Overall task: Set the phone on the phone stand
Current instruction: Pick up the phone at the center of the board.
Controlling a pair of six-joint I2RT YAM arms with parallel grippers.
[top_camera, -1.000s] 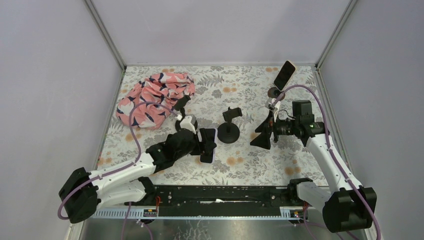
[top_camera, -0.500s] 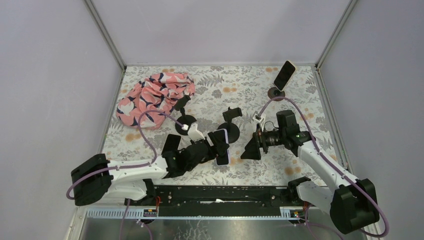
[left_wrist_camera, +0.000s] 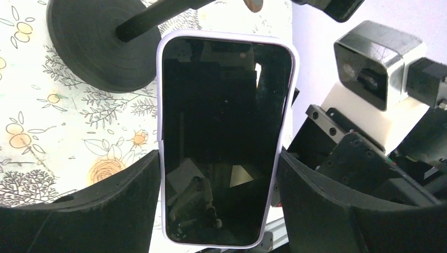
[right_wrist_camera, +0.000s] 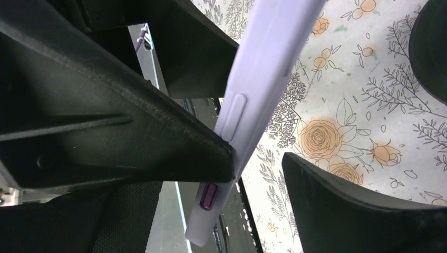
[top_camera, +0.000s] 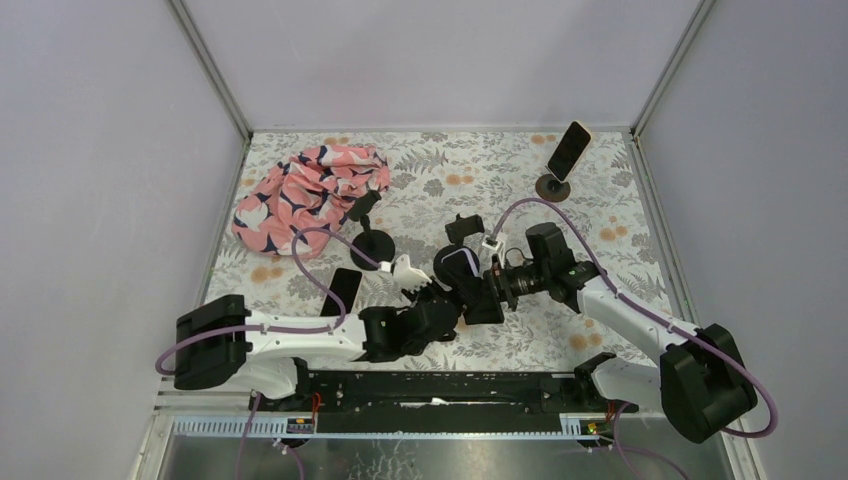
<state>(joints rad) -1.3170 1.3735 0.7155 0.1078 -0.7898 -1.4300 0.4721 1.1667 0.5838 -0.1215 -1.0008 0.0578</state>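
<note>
The phone [left_wrist_camera: 226,132] sits upright in the middle of the left wrist view, pinched at its lower long edges by the left gripper [left_wrist_camera: 219,158]. The gripper's two black fingers [left_wrist_camera: 121,195] press against the case from either side. In the overhead view the phone is held near the centre of the frame, just below the phone stand [top_camera: 463,228], with its top end towards the stand.

The right gripper [right_wrist_camera: 258,158] stands spread around the same phone. In the right wrist view the phone's thin edge runs diagonally between its fingers. The upper-left finger tip meets that edge, and the lower-right finger stands apart, with patterned table [right_wrist_camera: 337,137] showing in the gap.

The phone is a flat slab with rounded corners. It has a glossy dark screen that reflects the rig and a smooth pale lilac case with a raised side button. The stand is matt black, with a round ribbed base at the upper left of the left wrist view, a slim stem and a small clamp on top. The gripper fingers are black, broad and curved, with a faintly grainy surface. The table covering is white, printed with grey leaves and orange flowers.
</note>
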